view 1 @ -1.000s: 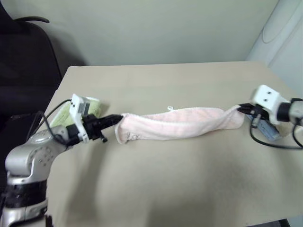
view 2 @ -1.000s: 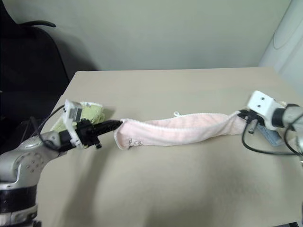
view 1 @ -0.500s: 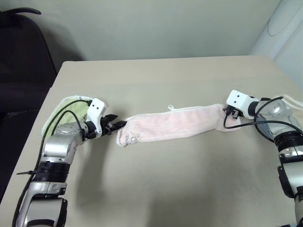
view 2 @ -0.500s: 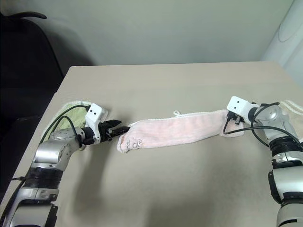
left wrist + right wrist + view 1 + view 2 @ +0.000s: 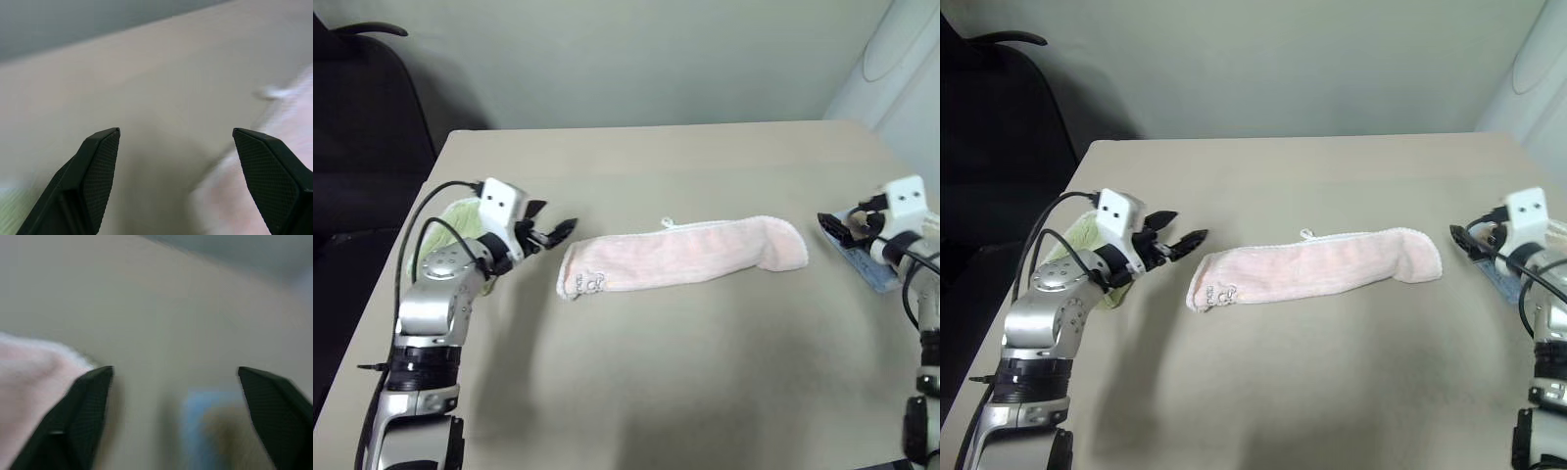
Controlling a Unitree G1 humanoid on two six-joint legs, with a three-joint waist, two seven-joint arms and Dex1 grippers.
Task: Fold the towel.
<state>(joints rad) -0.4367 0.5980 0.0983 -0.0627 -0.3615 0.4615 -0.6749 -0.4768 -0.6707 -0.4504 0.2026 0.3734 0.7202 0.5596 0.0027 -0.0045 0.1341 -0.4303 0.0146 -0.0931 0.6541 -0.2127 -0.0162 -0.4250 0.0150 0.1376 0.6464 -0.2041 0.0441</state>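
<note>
The small dark logo (image 5: 1215, 294) near the left end of the towel (image 5: 1317, 267) is too small to read. The green towel (image 5: 450, 230) lies largely hidden behind the left arm, so its full outline cannot be told. The beige and blue towels (image 5: 871, 266) on the table (image 5: 685, 372) are mostly covered by the right arm. In the right wrist view the towel is a blur, cut off by the picture's edge.

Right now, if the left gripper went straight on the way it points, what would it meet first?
That is unclear: the open left gripper is raised over bare table behind the towel's left end, and whether it would meet anything close by or just pass above the towel can't be told.
</note>
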